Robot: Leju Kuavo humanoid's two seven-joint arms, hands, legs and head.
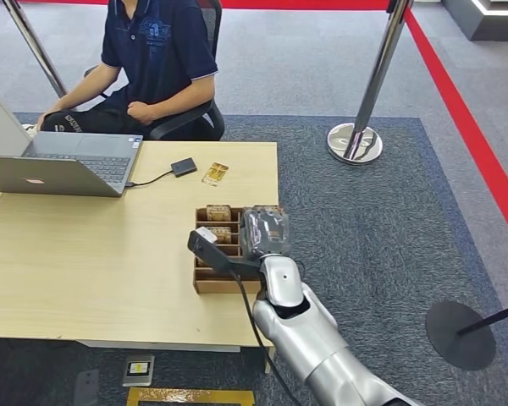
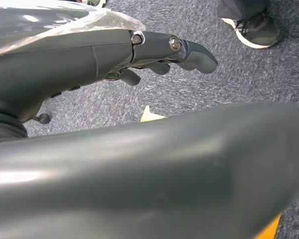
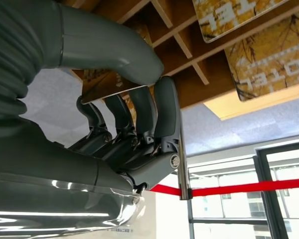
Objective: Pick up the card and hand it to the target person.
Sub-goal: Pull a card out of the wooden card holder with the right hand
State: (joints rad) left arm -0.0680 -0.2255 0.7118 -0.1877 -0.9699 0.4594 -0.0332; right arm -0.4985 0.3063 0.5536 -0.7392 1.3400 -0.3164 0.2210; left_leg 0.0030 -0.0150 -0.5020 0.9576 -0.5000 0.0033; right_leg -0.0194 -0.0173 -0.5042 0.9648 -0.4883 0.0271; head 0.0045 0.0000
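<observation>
While the right hand (image 3: pixel 140 124) pinches a card (image 3: pixel 110 85) edge-on between thumb and fingers over the wooden tray (image 1: pixel 229 283), the seated person (image 1: pixel 156 59) lies far across the table (image 1: pixel 98 254); left hand (image 2: pixel 155 55) hangs empty.

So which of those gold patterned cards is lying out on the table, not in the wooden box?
The gold patterned card lying flat on the light wooden table beside the small black device. The others sit inside the wooden divided box, under the right hand.

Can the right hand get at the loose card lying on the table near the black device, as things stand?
Probably not right away: the right hand already pinches a card over the wooden box. The loose card lies unobstructed beyond it.
</observation>
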